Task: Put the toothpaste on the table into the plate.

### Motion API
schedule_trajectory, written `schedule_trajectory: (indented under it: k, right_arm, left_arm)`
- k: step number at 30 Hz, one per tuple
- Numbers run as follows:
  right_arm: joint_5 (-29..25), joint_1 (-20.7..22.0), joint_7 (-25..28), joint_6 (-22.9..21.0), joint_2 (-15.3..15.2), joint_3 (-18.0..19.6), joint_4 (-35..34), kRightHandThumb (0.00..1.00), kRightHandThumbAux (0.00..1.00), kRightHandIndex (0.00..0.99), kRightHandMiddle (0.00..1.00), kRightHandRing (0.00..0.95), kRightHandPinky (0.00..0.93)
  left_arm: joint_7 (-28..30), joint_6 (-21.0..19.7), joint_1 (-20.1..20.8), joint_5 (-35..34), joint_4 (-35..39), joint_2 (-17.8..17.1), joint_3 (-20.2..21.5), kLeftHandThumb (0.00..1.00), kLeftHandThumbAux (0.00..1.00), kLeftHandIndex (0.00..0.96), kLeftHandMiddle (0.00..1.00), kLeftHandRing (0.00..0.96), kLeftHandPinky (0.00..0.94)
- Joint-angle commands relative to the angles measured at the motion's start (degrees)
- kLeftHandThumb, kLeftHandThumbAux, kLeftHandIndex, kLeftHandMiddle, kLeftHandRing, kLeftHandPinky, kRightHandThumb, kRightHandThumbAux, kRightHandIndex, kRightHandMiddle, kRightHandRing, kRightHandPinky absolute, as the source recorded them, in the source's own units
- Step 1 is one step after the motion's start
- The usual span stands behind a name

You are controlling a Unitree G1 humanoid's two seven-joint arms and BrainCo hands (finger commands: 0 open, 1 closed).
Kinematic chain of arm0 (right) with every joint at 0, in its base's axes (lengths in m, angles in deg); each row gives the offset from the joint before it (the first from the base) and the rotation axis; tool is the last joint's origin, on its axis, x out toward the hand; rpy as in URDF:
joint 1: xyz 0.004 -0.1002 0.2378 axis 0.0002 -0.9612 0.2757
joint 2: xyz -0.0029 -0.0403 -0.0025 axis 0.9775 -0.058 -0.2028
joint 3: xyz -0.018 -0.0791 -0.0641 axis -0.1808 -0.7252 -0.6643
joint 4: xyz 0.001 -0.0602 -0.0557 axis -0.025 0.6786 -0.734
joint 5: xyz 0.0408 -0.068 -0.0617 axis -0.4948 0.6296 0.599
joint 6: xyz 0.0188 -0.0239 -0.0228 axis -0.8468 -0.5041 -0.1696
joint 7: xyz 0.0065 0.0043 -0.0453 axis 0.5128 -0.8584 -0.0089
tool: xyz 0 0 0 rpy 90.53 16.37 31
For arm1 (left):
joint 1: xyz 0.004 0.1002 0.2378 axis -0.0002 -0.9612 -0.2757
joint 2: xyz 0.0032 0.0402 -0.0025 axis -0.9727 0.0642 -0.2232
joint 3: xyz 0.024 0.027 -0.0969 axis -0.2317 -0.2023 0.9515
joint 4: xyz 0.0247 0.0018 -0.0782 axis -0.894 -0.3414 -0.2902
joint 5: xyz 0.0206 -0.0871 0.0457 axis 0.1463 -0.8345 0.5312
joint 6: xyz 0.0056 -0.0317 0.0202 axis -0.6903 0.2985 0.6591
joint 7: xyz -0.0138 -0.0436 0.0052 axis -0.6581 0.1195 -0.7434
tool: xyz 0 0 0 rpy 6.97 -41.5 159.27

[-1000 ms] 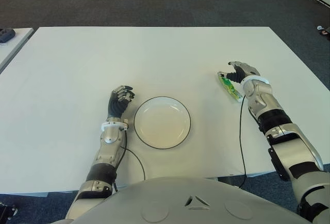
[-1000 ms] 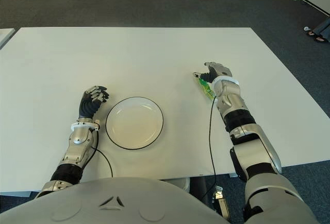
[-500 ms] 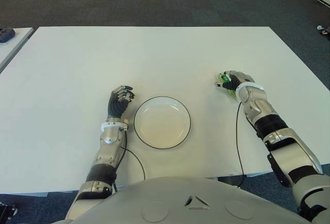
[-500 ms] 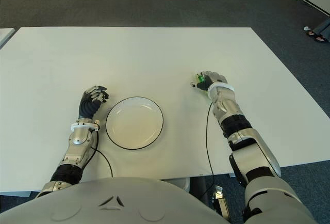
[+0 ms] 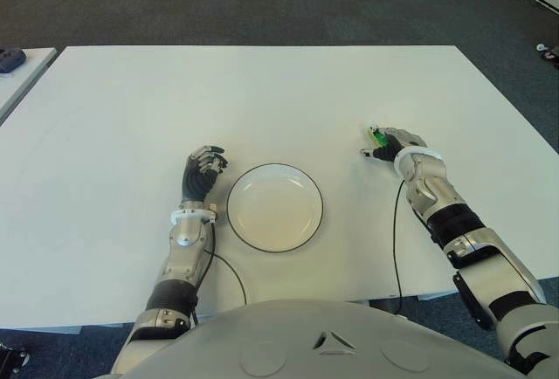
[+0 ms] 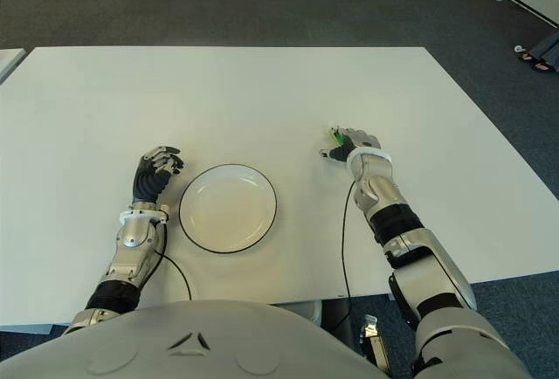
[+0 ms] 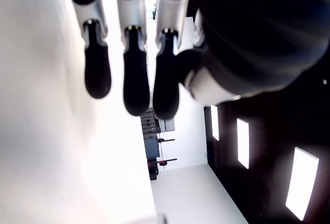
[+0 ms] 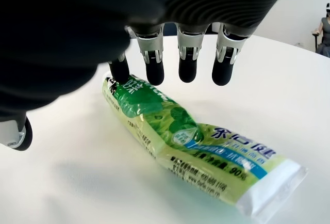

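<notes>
1. The white table (image 5: 262,91) fills the scene, with dark carpet beyond its far edge.

2. The plate (image 5: 275,207), white with a thin dark rim, sits near the table's front edge, in front of the robot, and nothing lies in it.

3. Over on the robot's right, well apart from the plate, there is the right hand (image 5: 390,142), low over the table and set on top of the toothpaste (image 8: 191,141).

4. From the head views only a small patch of green tube (image 6: 335,138) peeks out past the fingers at the hand's far side.

5. The right wrist view gives the close look: a green and white tube lying flat on the table, crimped flat end pointing toward the camera.

6. One fingertip (image 8: 119,70) presses on the tube's far end; the other three fingertips hang just over the table beyond it, curled downward.

7. The fingers do not clamp the tube; it lies on the surface with the hand cupped over it.

8. The left hand (image 5: 203,173) shows just to the left of the plate, fingers curled inward and holding nothing.

9. The left wrist view confirms it: three dark fingertips (image 7: 136,84) bent toward the palm, nothing between them.
</notes>
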State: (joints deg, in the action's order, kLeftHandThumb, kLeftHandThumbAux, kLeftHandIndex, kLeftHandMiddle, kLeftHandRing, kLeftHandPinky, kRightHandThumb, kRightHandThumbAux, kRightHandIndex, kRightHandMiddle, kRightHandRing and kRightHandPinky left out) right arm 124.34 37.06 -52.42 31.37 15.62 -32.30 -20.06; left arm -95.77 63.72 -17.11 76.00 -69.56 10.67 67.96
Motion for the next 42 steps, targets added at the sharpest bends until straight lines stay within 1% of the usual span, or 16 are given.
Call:
schedule_trajectory:
  k: [1, 6, 11, 15, 21, 27, 29, 31, 35, 37, 39, 41, 42]
  right_arm:
    - [0.4, -1.1, 0.5, -1.0, 0.8, -0.6, 1.3, 0.249, 0.336, 0.0, 0.0, 0.0, 0.0]
    - [-1.0, -1.8, -0.9, 0.5, 0.4, 0.3, 4.0, 0.225, 0.342, 0.0, 0.0, 0.0, 0.0]
    - [-2.3, -1.9, -1.6, 0.3, 0.5, 1.7, 5.4, 0.209, 0.345, 0.0, 0.0, 0.0, 0.0]
    - [-3.3, -2.7, -2.4, -1.0, 0.9, 3.4, 5.0, 0.203, 0.347, 0.0, 0.0, 0.0, 0.0]
    - [-4.1, -4.1, -3.0, -4.5, 1.6, 5.6, 2.0, 0.198, 0.338, 0.0, 0.0, 0.0, 0.0]
    - [-3.9, -6.2, -2.0, -8.8, 1.6, 7.2, -4.7, 0.187, 0.326, 0.0, 0.0, 0.0, 0.0]
    - [-4.0, -7.0, -2.6, -9.7, 1.8, 7.8, -6.2, 0.189, 0.322, 0.0, 0.0, 0.0, 0.0]
    - [-3.6, -8.5, -2.8, -10.9, 1.6, 8.5, -9.7, 0.195, 0.318, 0.0, 0.0, 0.0, 0.0]
    - [-1.5, -13.9, -1.9, -14.3, 0.4, 9.9, -22.8, 0.214, 0.309, 0.0, 0.0, 0.0, 0.0]
    - [-1.1, -15.1, -2.6, -14.3, 0.4, 10.4, -26.0, 0.224, 0.302, 0.0, 0.0, 0.0, 0.0]
    - [-0.8, -15.6, -2.7, -14.5, 0.5, 10.5, -27.1, 0.231, 0.298, 0.0, 0.0, 0.0, 0.0]
    - [-0.8, -16.2, -5.4, -12.8, 1.0, 10.9, -26.7, 0.235, 0.295, 0.0, 0.0, 0.0, 0.0]
    - [-0.8, -16.5, -7.6, -11.5, 1.3, 11.3, -26.2, 0.236, 0.294, 0.0, 0.0, 0.0, 0.0]
  left_arm:
    - [-0.9, -1.6, -2.4, 0.2, -1.8, 0.6, 0.3, 0.698, 0.723, 0.43, 0.573, 0.561, 0.533]
    - [-1.2, -1.3, -2.6, 0.0, -1.9, 0.6, 0.5, 0.7, 0.721, 0.431, 0.569, 0.563, 0.528]
    - [-1.4, -1.1, -2.6, -0.2, -2.6, 0.4, 1.0, 0.703, 0.72, 0.431, 0.564, 0.562, 0.522]
    - [-2.0, -0.7, -2.7, 0.5, -2.8, 0.2, 1.3, 0.704, 0.719, 0.431, 0.564, 0.563, 0.522]
    - [-2.4, -0.8, -3.1, 0.8, -2.3, -0.1, 1.4, 0.704, 0.72, 0.431, 0.565, 0.568, 0.529]
    - [-2.3, -0.3, -3.4, 0.7, -2.0, -0.3, 1.5, 0.704, 0.72, 0.431, 0.569, 0.574, 0.536]
    - [-2.3, -0.3, -3.5, 0.7, -2.0, -0.4, 1.6, 0.704, 0.721, 0.431, 0.57, 0.576, 0.538]
    - [-2.4, -0.4, -3.6, 0.9, -1.9, -0.5, 1.6, 0.703, 0.721, 0.431, 0.571, 0.578, 0.541]
    - [-2.5, -0.4, -3.7, 1.2, -1.8, -0.7, 1.5, 0.703, 0.721, 0.431, 0.574, 0.579, 0.544]
    - [-2.6, -0.2, -3.7, 1.3, -1.8, -0.8, 1.5, 0.703, 0.721, 0.431, 0.576, 0.578, 0.542]
    - [-2.5, -0.1, -3.7, 1.3, -1.7, -0.9, 1.6, 0.703, 0.721, 0.432, 0.577, 0.576, 0.541]
    - [-2.4, 0.1, -3.8, 1.2, -1.6, -0.9, 1.6, 0.702, 0.721, 0.432, 0.576, 0.573, 0.538]
    - [-2.3, 0.2, -3.8, 1.1, -1.6, -0.8, 1.7, 0.702, 0.721, 0.432, 0.576, 0.572, 0.538]
